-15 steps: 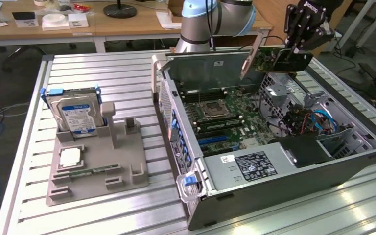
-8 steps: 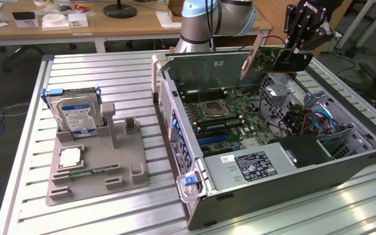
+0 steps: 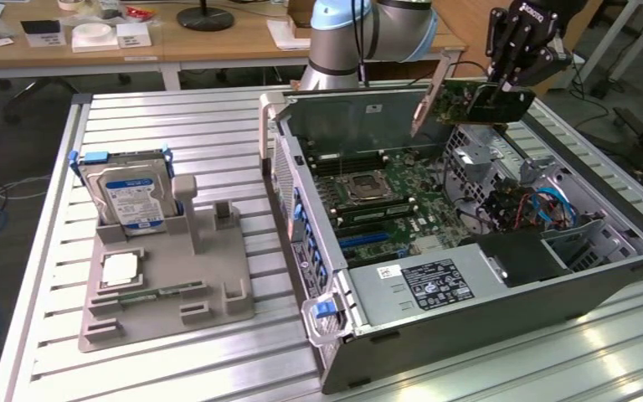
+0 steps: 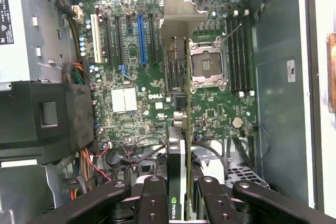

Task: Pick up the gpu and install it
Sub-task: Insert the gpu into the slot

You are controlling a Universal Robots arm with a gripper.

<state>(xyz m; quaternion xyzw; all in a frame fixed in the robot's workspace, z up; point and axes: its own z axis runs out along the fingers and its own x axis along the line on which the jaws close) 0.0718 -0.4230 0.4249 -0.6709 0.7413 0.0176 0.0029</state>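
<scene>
The gpu (image 3: 475,101), a green board with a black shroud and a silver end bracket, hangs above the far right corner of the open computer case (image 3: 589,276). My gripper (image 3: 515,82) is shut on its upper edge. In the wrist view the gpu (image 4: 181,124) appears edge-on between my black fingers (image 4: 152,203), and its silver bracket (image 4: 180,14) points toward the case's rear wall. It hovers over the motherboard (image 4: 136,98), between the blue expansion slot (image 4: 140,40) and the CPU socket (image 4: 206,64), clear of the board.
A grey holder (image 3: 165,301) on the slatted table carries a hard drive (image 3: 131,197) and a CPU (image 3: 118,268). Inside the case are a power supply (image 3: 428,285), a black shroud (image 4: 47,121) and loose cables (image 3: 528,205). The arm's base (image 3: 355,33) stands behind the case.
</scene>
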